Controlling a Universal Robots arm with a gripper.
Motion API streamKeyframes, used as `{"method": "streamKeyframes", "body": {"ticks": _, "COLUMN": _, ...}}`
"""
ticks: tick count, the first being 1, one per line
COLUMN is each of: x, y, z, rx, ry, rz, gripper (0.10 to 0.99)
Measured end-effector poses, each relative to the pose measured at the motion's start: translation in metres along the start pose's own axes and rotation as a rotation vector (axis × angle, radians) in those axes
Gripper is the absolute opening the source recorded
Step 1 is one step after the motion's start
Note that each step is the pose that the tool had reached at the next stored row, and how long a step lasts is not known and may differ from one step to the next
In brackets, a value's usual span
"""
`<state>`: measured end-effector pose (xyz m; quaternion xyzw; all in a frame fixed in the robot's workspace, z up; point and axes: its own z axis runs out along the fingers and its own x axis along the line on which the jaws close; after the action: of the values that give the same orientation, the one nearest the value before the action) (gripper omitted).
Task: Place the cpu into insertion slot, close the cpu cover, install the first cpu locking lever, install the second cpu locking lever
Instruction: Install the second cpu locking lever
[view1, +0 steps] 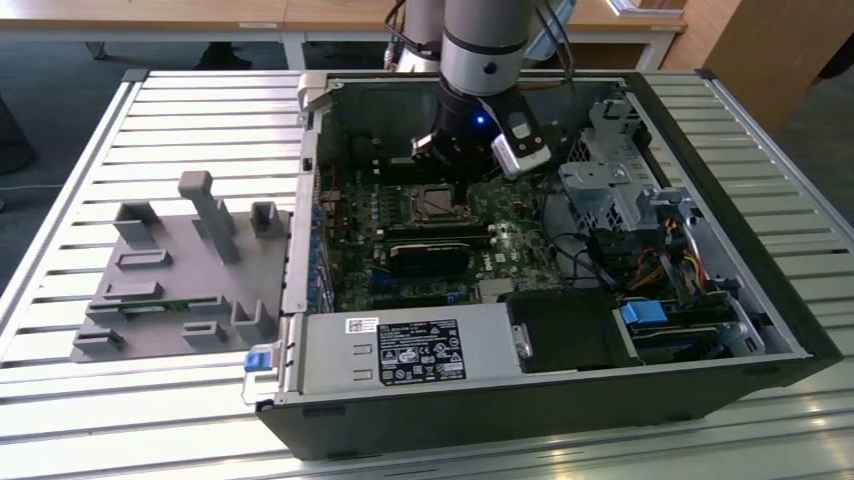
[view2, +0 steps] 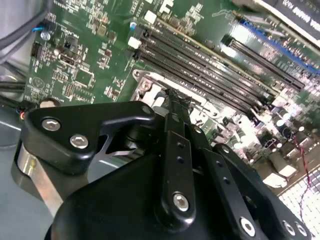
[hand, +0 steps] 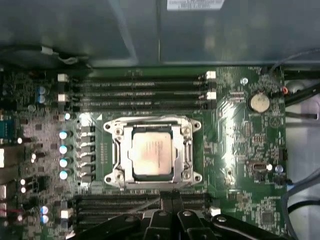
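In the first wrist view the cpu (hand: 151, 156) sits mid-frame under its cover (hand: 153, 126), just above the gripper (hand: 167, 202), whose fingers look pressed together, empty.

In the second wrist view the gripper (view2: 172, 107) body hides most of the cpu cover (view2: 150, 82); in the first wrist view the gripper (hand: 167, 202) is cut by the picture edge; the locking levers show there along both sides of the cpu cover.
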<state>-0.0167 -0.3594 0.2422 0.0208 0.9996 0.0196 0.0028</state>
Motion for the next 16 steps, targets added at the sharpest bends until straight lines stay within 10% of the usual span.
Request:
{"method": "streamKeyframes", "body": {"ticks": 5, "x": -0.0001, "y": -0.0054, "z": 0.0027, "rx": -0.034, "ry": 0.0014, "rz": 0.0, "gripper": 0.106}}
{"method": "streamKeyframes", "body": {"ticks": 16, "x": 0.0191, "y": -0.0147, "z": 0.0043, "rx": -0.046, "ry": 0.0019, "rz": 0.0, "gripper": 0.106}}
